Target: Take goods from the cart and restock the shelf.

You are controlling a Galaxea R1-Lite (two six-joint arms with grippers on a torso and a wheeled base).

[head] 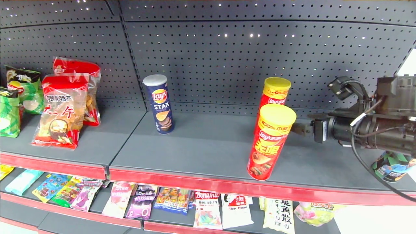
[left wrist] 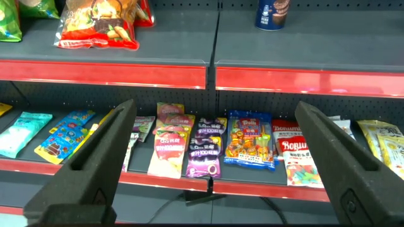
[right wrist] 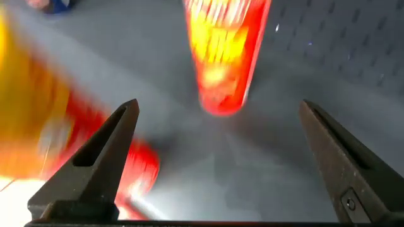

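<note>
Two red chip cans with yellow lids stand on the upper shelf [head: 208,146], one near the front edge [head: 270,143] and one behind it [head: 274,92]. My right gripper [head: 300,129] hovers over the shelf just right of these cans, with its arm reaching in from the right. In the right wrist view this gripper [right wrist: 219,104] is open and holds nothing; the rear can [right wrist: 224,57] stands ahead of it and the front can [right wrist: 63,132] is off to one side. My left gripper [left wrist: 214,107] is open and empty, facing the lower shelf's snack bags [left wrist: 202,148].
A blue chip can [head: 160,104] stands at the shelf's middle back. Red snack bags [head: 63,109] and green bags [head: 16,97] fill the left section. A dark green can [head: 391,165] sits under my right arm. A pegboard wall [head: 227,58] backs the shelf.
</note>
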